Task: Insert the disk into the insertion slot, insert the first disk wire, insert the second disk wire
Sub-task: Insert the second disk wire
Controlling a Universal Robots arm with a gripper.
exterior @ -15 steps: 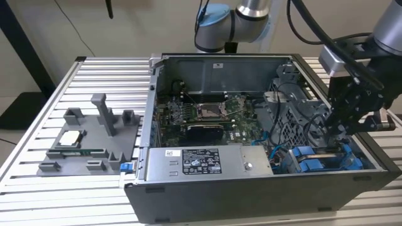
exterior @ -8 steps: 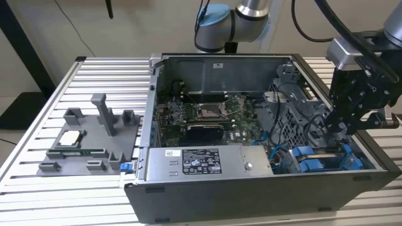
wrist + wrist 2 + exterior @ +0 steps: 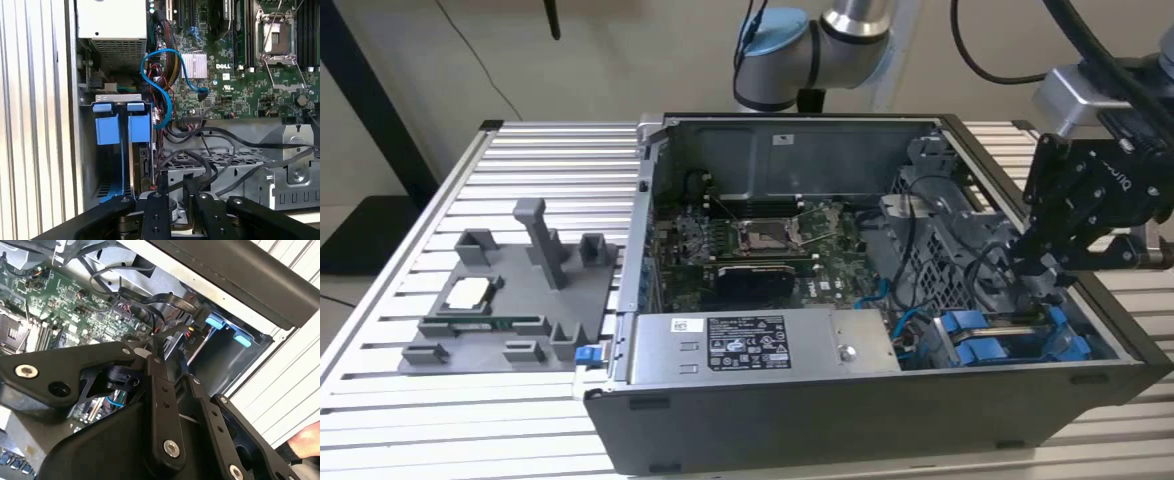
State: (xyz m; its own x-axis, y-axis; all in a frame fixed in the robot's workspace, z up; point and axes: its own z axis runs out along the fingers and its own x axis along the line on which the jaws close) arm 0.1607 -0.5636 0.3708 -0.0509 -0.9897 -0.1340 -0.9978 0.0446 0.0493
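Computer case (image 3: 854, 425): is being carried, open on its upper side, by the slatted tabletop (image 3: 400, 400)
Disk (image 3: 994, 340): is being held inside the case, in the front corner at the exterior view's right; in the first wrist view it (image 3: 139, 129) is being shown with its blue frame seated in the bay, next to a second blue tab
Insertion slot (image 3: 92, 165): is being occupied by the disk, whose blue tabs are sitting at the slot's opening
End effector (image 3: 1051, 290): is being held just above the disk and the slot, over the drive cage (image 3: 280, 175); it is partly open; whether it is gripping anything cannot be told
Black wires (image 3: 235, 145): are being draped across the drive cage and are passing close by the end effector in both wrist views
Blue cable (image 3: 162, 100): is being looped just beside the disk, with one end lying over the circuit board (image 3: 240, 85)
Power supply (image 3: 761, 345): is being seen along the front of the case, beside the disk toward the exterior view's left
Grey tray (image 3: 507, 300): is being carried by the tabletop beside the case, at the exterior view's left
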